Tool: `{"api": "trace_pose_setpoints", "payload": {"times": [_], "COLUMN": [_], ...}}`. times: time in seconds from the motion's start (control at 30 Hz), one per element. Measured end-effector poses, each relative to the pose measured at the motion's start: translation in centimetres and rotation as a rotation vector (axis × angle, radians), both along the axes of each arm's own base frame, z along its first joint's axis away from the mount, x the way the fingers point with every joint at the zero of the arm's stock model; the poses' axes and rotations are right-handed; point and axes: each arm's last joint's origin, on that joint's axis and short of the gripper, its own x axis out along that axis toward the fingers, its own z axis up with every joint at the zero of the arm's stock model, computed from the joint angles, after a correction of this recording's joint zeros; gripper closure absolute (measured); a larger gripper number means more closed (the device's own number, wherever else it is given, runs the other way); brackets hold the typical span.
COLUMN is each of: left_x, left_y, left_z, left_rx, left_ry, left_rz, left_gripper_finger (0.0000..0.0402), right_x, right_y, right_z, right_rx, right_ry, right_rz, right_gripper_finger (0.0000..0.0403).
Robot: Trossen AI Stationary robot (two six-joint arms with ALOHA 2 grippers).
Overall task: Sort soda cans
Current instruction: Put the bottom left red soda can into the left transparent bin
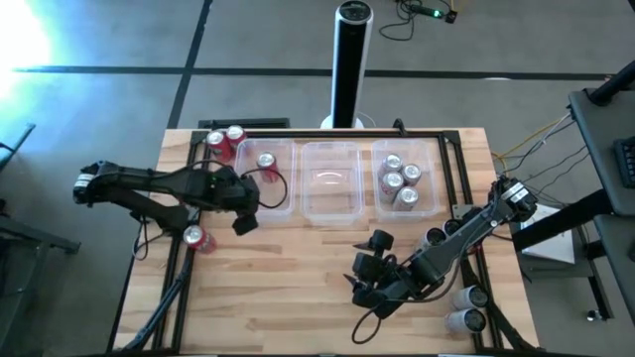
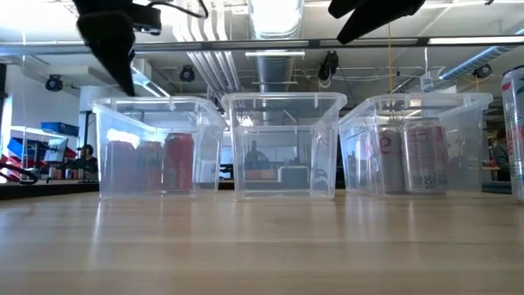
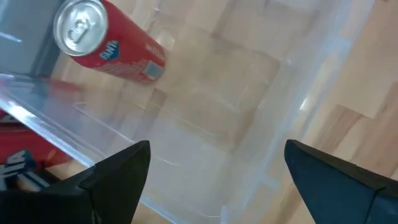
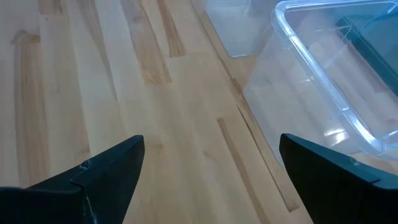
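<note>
Sorting the soda cans is partly done. One landmark helps: the middle tub (image 1: 330, 181), which has nothing in it. The left tub (image 1: 266, 171) beside it holds one red can (image 1: 266, 162). The right tub (image 1: 407, 177) holds four silver cans (image 1: 400, 181). Two more red cans (image 1: 224, 141) stand outside, past the left tub. Another red can (image 1: 197, 238) sits on the table (image 1: 298, 288), well away from the middle tub on the left side. Two silver cans (image 1: 468, 307) lie near the table's edge, far to the right.

The left gripper (image 1: 245, 203) hangs over the left tub, fingers apart and holding nothing. The right gripper (image 1: 368, 270) hovers over bare wood in front of the middle tub, fingers apart too.

Cans are probably light, hard and smooth, so they may slip or roll. Squeezing gently around the middle of the round body looks best.
</note>
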Motion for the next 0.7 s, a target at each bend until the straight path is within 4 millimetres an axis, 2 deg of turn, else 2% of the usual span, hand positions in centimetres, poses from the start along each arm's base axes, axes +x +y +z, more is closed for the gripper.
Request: {"api": "trace_pose_setpoints", "payload": {"times": [0.3,0.43,0.57,0.7], "left_x": [0.6,0.5,0.8,1.9], "left_y": [0.0,1.1,2.4,2.8], "left_z": [2.5,3.0,1.1,-0.9], "left_rx": [0.014,0.127,0.138,0.083], "left_ry": [-0.095,-0.085,0.038,0.123], "left_rz": [-0.001,0.036,0.068,0.064], "left_gripper_finger": [0.0045,0.0046,0.0052,0.0054], "right_x": [0.0,0.0,0.3,0.5], "right_y": [0.0,0.0,-0.1,-0.2], "right_z": [0.0,0.0,-0.4,-0.9], "right_rx": [0.001,-0.001,-0.015,-0.028], "right_ry": [0.003,0.002,0.007,0.016], "right_rz": [0.001,0.000,-0.011,-0.018], "right_gripper_finger": [0.0035,0.0035,0.0035,0.0035]}}
